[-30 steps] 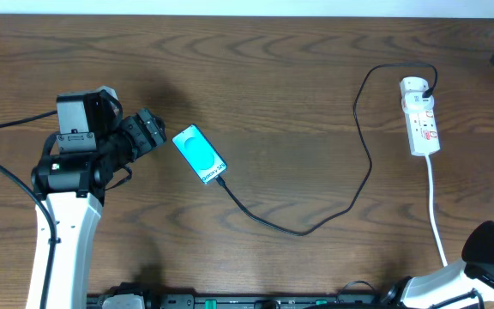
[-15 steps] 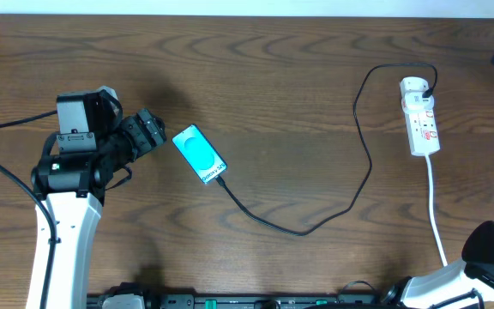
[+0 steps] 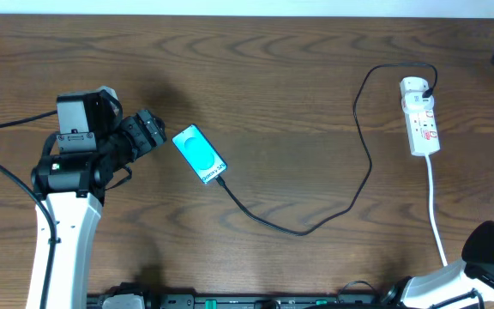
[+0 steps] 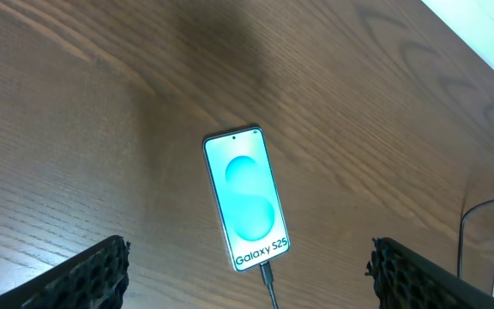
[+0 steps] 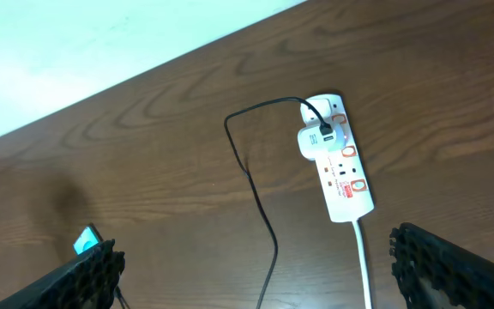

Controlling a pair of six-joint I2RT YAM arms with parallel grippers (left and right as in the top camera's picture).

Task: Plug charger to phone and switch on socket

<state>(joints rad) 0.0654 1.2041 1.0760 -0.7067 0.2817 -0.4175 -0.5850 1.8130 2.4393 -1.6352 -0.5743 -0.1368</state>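
- Wood table (image 3: 273,69): your phone (image 3: 200,154) lies flat, screen up, left of centre, just right of the left gripper (image 3: 148,130).
- At the phone's near-right end sits the charger (image 3: 363,184) tip; the cable loops right to a white adapter (image 3: 413,87) on the socket (image 3: 422,120), far right.
- Your left gripper: fingers spread wide, empty.
- Same for the right gripper (image 5: 260,276).
- Socket switch position: you can't tell.

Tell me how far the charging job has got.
Done: the charger meets the phone at its bottom edge, apparently plugged in. In hand: nothing; the left gripper is open beside the phone, the right gripper open, away from the socket. Left: switching the socket on; its switch state is unreadable.
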